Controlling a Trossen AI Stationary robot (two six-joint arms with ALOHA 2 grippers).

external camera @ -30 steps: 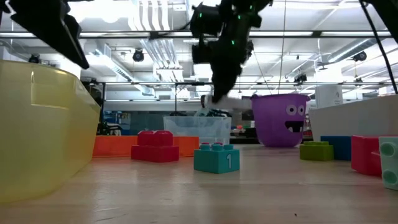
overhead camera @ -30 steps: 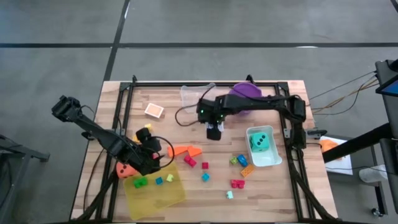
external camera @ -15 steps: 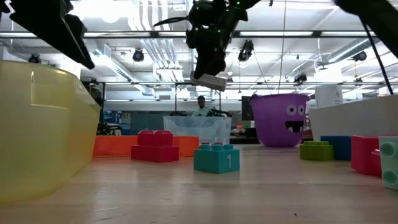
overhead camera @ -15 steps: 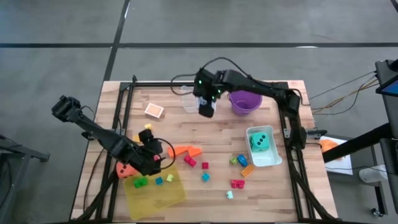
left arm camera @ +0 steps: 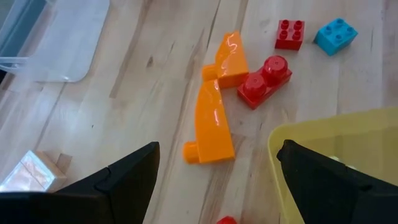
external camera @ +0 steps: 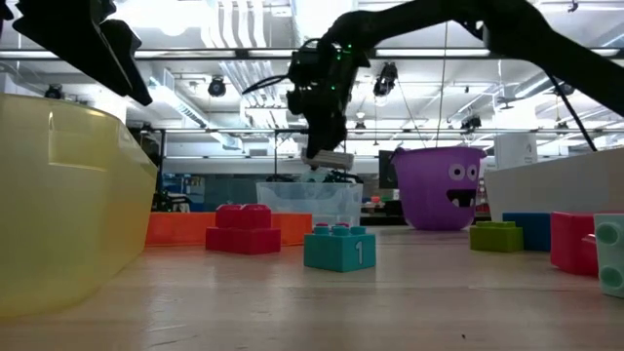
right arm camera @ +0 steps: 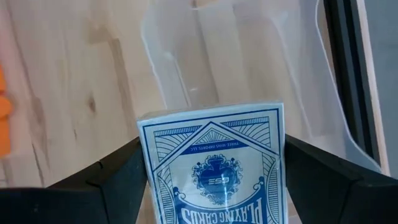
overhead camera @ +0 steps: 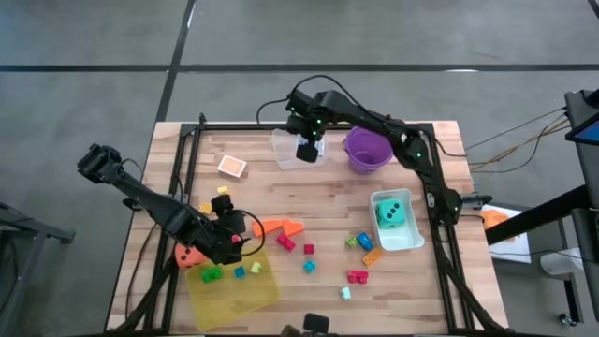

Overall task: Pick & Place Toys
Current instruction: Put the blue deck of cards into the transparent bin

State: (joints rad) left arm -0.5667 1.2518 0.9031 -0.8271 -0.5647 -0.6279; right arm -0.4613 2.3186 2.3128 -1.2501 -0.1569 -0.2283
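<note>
My right gripper (overhead camera: 306, 150) is at the table's far side, above the clear plastic tub (overhead camera: 290, 148), shut on a blue card pack (right arm camera: 214, 168). The pack also shows in the low view (external camera: 329, 156). My left gripper (overhead camera: 231, 236) is open and empty. It hovers at the left front, over two orange wedges (left arm camera: 214, 118) that lie flat on the wood beside a red brick (left arm camera: 264, 81). A second card pack (overhead camera: 231, 167) lies at the far left. A teal die (overhead camera: 391, 213) sits in a tub at the right. My right gripper pinches the blue card pack between its two fingers, one on each of the pack's side edges (right arm camera: 144, 180). The fingers point down from above. The pack is lifted clear and hangs below the fingers, over the clear tub, its printed face toward the wrist camera.
The purple bucket (overhead camera: 368, 150) stands just right of the clear tub. The yellow tray (overhead camera: 234, 285) with small bricks lies at the near left, an orange die (overhead camera: 190, 255) beside it. Loose bricks (overhead camera: 356, 245) lie scattered at the front centre and right.
My right gripper has carried the blue card pack from the table's middle toward the far edge and a little left, to above the clear tub. It stays shut on the pack.
</note>
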